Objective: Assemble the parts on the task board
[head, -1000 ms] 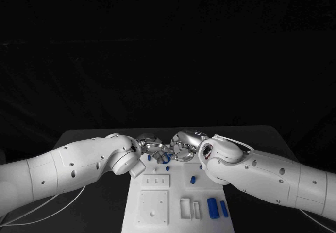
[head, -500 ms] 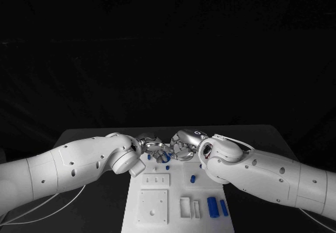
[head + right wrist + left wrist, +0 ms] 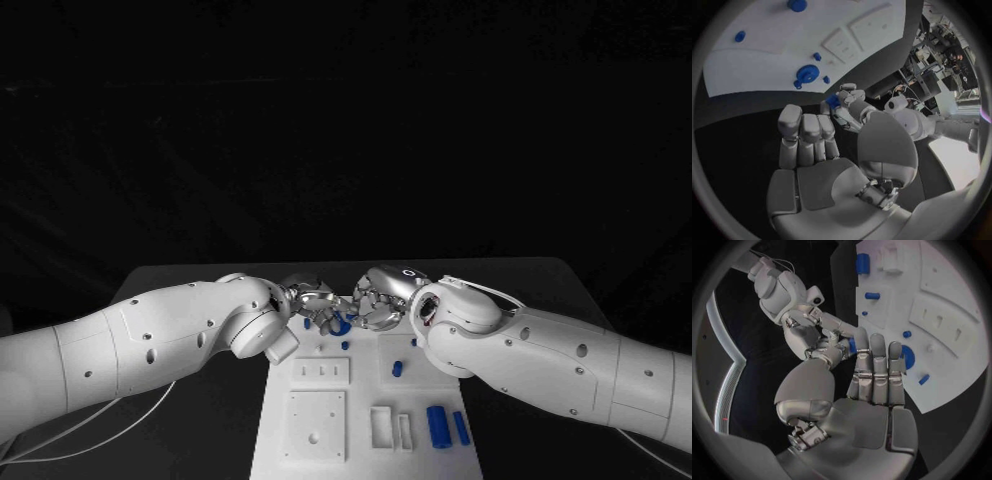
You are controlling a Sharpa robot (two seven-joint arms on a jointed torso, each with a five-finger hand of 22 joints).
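Biggest first: the table (image 3: 173, 285) and the board (image 3: 361, 400) sit exactly where they were a second ago, so nothing new has been seated. Your two arms have barely budged either. The left one has crept a hair sideways, and that's all. I'd read that as you being stuck mid-handover or mid-regrasp, not making progress on the assembly, so the actual insertion is all still ahead of you.

Your left hand (image 3: 310, 300) and right hand (image 3: 378, 300) meet fingertip to fingertip over the far end of the board. From the wrist views it looks like the left is pinching a small blue part (image 3: 831, 101) between thumb and a finger, with the other fingers standing straight. Your right hand's fingers are bent in toward that same piece, but I honestly can't tell if they're touching it or gripping anything.

The gear (image 3: 807, 74) lies flat on the board just beside the hands, toothed rim showing, with a few little pegs near it. Two blue cylinders (image 3: 437, 428) lie at the near end, well away from the action.

The part itself is tiny, blocky, solid blue and mostly hidden by fingers.
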